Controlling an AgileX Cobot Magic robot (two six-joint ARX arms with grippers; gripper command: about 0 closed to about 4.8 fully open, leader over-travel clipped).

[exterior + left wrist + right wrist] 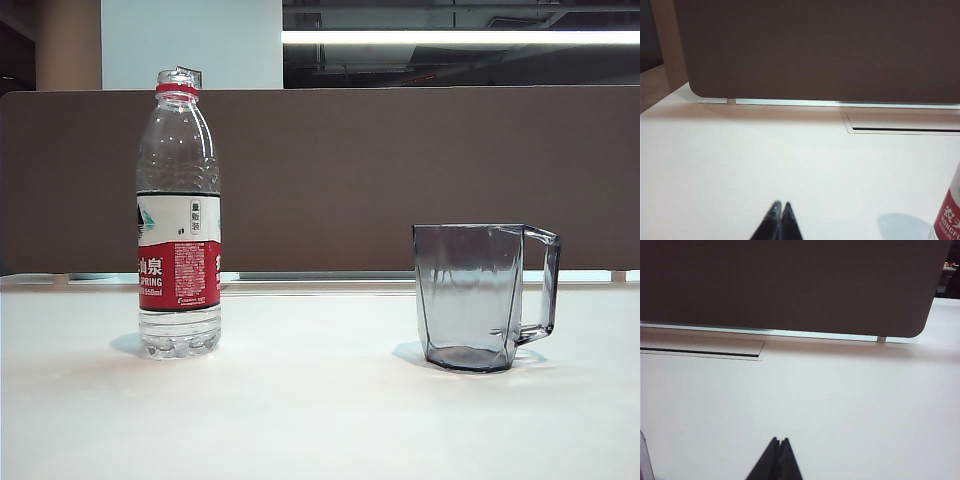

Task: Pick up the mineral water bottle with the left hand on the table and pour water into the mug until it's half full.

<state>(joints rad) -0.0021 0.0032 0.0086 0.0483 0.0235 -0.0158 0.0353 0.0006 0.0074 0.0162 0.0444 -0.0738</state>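
Bottle (178, 215) upright, neck up; grippers (778, 206) (780, 441) closed.

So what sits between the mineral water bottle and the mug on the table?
Nothing: in the exterior view only bare white table lies between the mineral water bottle and the mug. Neither claw is in that stretch.

1 mineral water bottle (178, 215), upright on the table (320, 400). 1 mug (478, 296), also upright, w/ 1 handle. 1 table. 1 brown partition (400, 170) behind. 2 grippers: left gripper (778, 220) and right gripper (778, 457), each w/ 2 dark fingertips pressed together. 1 slot (700, 351) in tabletop near partition. Nothing held by either.
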